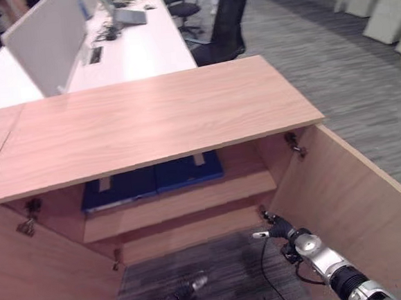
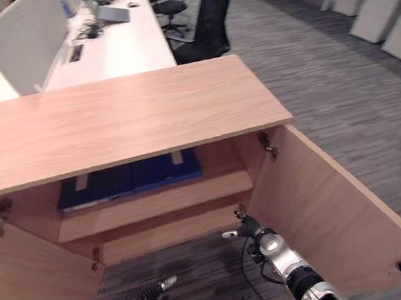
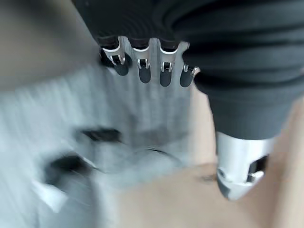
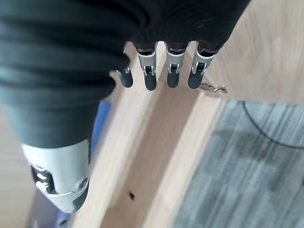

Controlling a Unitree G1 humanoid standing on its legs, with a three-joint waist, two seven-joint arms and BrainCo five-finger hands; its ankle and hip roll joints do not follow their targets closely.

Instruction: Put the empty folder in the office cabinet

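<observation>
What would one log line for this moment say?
folders: blue, flat on cabinet shelf | doors: open | left hand: open, empty, low | right hand: open, empty, near right door

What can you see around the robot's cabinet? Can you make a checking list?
Surface: wooden cabinet top, bare.
Job's things: two blue folders lying flat side by side on the cabinet's upper shelf; both cabinet doors stand open.
Clutter: nothing seen.
Hands: left hand low in front of the cabinet, fingers straight, holding nothing; right hand near the lower shelf edge by the right door, fingers straight, holding nothing.
Cables: a black cable on the carpet near the right hand, more on the desk behind.
Surroundings: grey carpet, white desk with divider panel, black office chair behind.
</observation>
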